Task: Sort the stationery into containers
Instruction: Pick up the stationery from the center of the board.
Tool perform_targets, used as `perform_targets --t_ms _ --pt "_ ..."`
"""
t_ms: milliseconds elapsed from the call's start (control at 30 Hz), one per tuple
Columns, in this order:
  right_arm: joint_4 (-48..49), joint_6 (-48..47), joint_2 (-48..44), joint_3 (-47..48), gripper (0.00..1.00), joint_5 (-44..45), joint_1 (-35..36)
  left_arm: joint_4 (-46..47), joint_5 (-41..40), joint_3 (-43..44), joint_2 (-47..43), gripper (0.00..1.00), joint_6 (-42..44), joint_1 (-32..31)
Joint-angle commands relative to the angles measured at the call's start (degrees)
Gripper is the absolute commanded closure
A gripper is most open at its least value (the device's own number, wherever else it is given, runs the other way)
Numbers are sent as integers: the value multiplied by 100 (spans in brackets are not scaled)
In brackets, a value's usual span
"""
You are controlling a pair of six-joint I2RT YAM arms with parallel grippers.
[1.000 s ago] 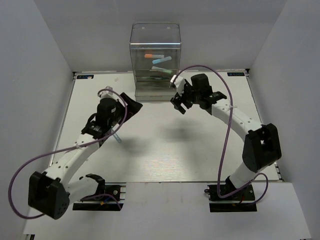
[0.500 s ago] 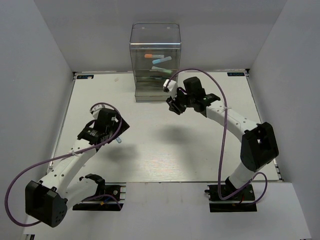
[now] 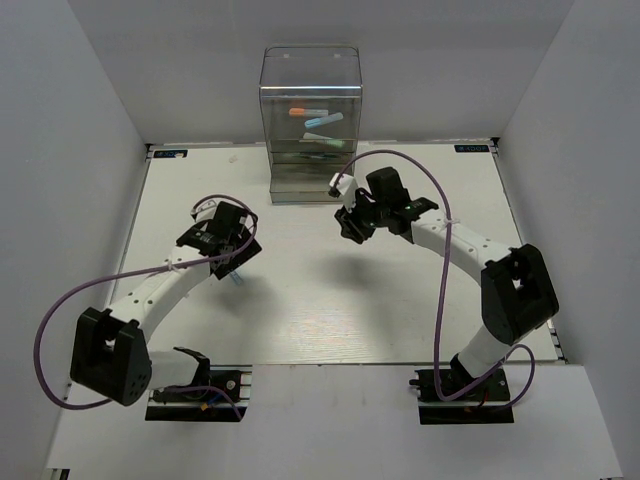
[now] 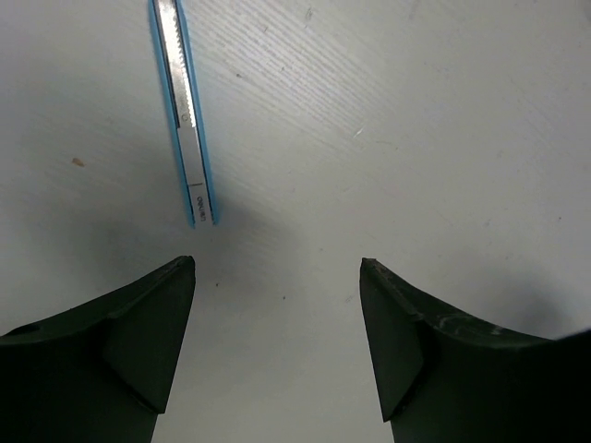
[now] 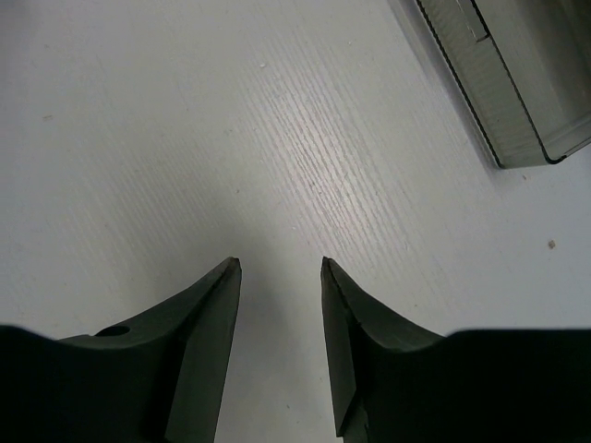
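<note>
Blue stick (image 4: 189,138) flat on table (image 4: 416,138), just ahead of wide-open, empty left jaws; right jaws narrowly open, empty.

The blue-edged stick (image 4: 187,120) is running off the top edge of the left wrist view, its far end cut away; from above, the left arm (image 3: 218,238) is covering about half of it. The clear box (image 5: 503,83) is showing only one corner in the right wrist view. The markers (image 3: 318,121) inside it are reading orange, blue and green from above
</note>
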Motion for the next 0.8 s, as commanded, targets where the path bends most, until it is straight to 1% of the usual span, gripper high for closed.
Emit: perform_targets --t_ms 0,133,233,333,367,600,700,767 --pt "226 142 -325 -114 53 -39 27 78 -162 392 227 18 146 33" --pt "323 212 -360 -246 52 -21 27 -106 -276 682 588 18 260 86" --pt "367 221 -386 -290 52 -12 18 -282 -425 683 729 18 261 139" --pt "402 230 -360 -316 52 -21 10 -282 -426 683 886 18 340 297" --pt "394 239 -351 -325 52 -30 18 -282 -374 683 983 18 401 445" --pt "437 230 -360 -360 51 -30 1 -63 30 735 1598 28 743 893" --pt "455 247 -404 -413 51 5 -8 -10 206 735 1862 31 858 1043" --pt "473 247 -439 -448 51 23 -8 43 286 683 1924 31 919 1096"
